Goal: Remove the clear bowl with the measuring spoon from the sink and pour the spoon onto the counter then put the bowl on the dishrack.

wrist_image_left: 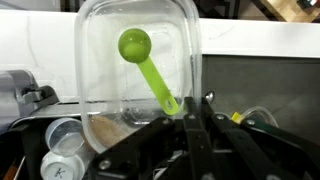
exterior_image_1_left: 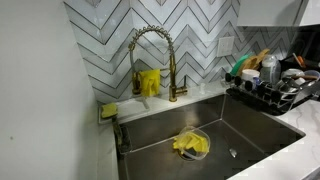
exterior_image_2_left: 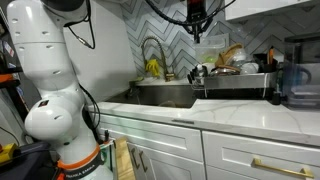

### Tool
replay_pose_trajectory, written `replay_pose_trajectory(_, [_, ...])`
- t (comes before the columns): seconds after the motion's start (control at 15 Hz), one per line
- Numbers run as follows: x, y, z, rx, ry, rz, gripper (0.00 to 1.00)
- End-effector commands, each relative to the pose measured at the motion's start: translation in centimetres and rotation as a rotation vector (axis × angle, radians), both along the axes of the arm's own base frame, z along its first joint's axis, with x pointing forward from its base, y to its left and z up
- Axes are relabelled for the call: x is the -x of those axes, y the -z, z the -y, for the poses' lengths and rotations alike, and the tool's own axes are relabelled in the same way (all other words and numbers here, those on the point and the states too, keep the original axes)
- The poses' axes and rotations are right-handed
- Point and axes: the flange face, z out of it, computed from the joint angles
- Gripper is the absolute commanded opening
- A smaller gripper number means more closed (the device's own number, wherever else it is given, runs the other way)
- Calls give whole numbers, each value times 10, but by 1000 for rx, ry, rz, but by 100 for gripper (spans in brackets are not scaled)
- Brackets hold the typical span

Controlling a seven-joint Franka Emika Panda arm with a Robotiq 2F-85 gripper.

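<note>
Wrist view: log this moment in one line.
gripper: shut on clear bowl | bowl: raised, out of sink | measuring spoon: green, inside bowl | pour: not yet done

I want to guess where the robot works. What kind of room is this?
Most likely a home kitchen. There's a deep steel sink with a gold spring faucet, a black dishrack beside it, and white cabinets under a pale counter.

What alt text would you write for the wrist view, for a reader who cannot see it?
The gripper holds the clear bowl by its rim, with a green measuring spoon lying inside it. Pale round cups show at the lower left, and a white surface lies beyond the bowl.
</note>
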Motion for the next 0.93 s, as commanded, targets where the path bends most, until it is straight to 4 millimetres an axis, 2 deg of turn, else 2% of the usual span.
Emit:
replay_pose_trajectory(0.0, [18,15,15,-138,-25,-76,2])
replay_pose_trajectory(0.27, [25,33,45,-325,-3,-133,2])
replay_pose_trajectory(0.33, [12,29,32,-235,-10,-117,2])
replay_pose_trajectory(0.4, [11,31,39,-246,0,-120,7])
replay_pose_trajectory(0.53, [10,31,39,-245,-1,-119,7])
replay_pose_trajectory(0.6, [10,31,35,-244,-6,-119,2])
replay_pose_trajectory(0.67, [10,34,36,-293,-31,-140,2])
replay_pose_trajectory(0.87, [11,59,64,-385,-22,-226,2])
